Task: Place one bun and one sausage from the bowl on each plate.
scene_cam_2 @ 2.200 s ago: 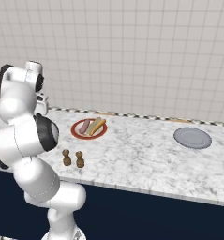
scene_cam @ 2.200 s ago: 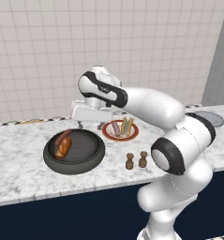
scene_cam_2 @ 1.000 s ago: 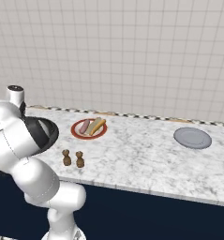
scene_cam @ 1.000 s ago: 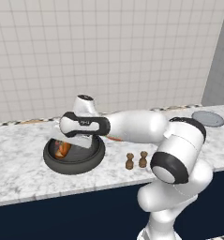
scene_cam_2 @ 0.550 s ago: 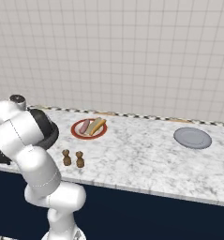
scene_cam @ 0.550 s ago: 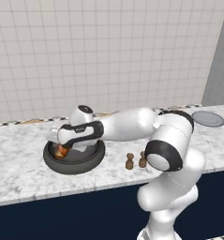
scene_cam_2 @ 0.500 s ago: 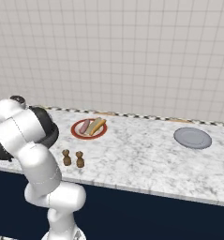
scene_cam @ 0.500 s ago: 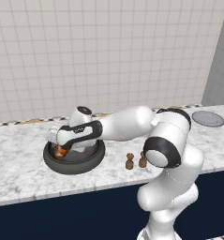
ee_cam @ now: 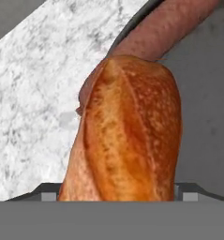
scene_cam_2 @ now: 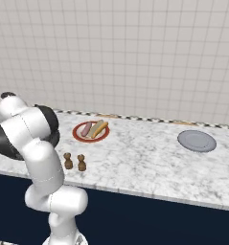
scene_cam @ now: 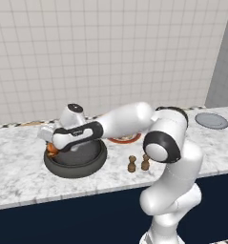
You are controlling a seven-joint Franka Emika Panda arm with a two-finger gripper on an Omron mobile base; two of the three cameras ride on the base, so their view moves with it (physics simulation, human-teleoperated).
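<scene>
- White arm stretched low across the white-grey marbled desk (scene_cam: 20, 176), its tool (scene_cam: 52, 145) down at the near-left inner edge of the wide, shallow, dark grey-black round bowl (scene_cam: 89, 164).
- Golden-brown crusty bun (ee_cam: 130, 136) lies lengthwise straight ahead of the tool, between the two dark finger tips (ee_cam: 47, 191) (only their tops show, one at each side of the bun's base).
- Grip: cannot tell whether the tips touch the bun or stand just off it; the jaws sit wide, one either side of it.
- Reddish-brown sausage (ee_cam: 167, 28) lies beyond the bun, touching its far end, along the bowl's curved rim.
- From the left base view, an orange bit of bun (scene_cam: 51, 149) peeks out just under the tool.
- Red-orange-rimmed round plate (scene_cam_2: 79, 136), well off from the tool on the desk, carries a pink sausage (scene_cam_2: 86, 128) and a yellow-brown bun (scene_cam_2: 99, 128) side by side.
- Plain grey-blue flat plate (scene_cam_2: 197, 141) sits farthest away.
- Two small brown shakers (scene_cam_2: 74, 161) stand in front of the rimmed plate.
</scene>
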